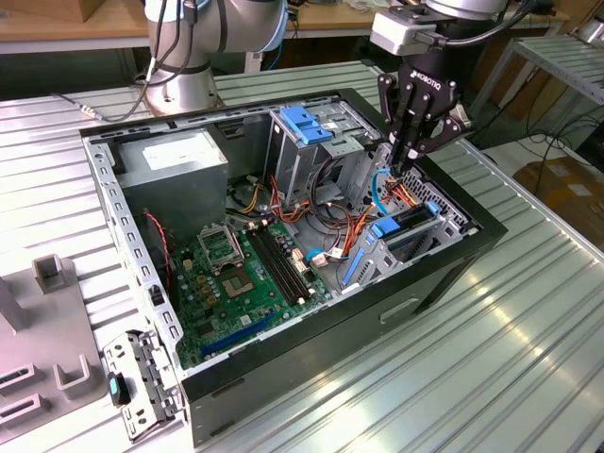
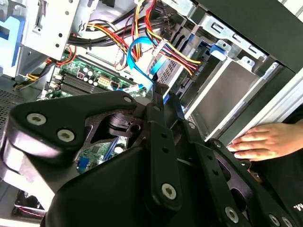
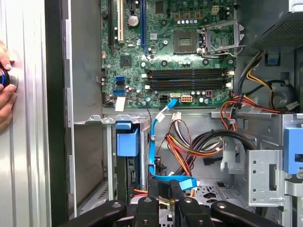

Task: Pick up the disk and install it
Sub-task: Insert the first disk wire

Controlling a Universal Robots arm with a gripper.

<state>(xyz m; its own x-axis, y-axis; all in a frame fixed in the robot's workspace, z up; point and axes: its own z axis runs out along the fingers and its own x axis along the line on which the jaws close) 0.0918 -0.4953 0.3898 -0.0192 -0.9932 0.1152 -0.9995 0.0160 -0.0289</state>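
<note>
The disk, a dark slab framed by bright blue rails, sits tilted in the drive bay at the corner of the open computer case on the exterior view's right. In the first wrist view its blue rail end shows at the bay mouth. My gripper hangs just above and behind the disk, fingers pointing down and drawn together, apart from the disk. In both wrist views the gripper hovers at a thin blue cable and a bundle of coloured wires.
A green motherboard fills the case floor. A light-blue latch plate on a silver cage stands at the back, beside a grey power supply. A person's hand rests at the metal table beside the case. Grey fixtures lie on the exterior view's left.
</note>
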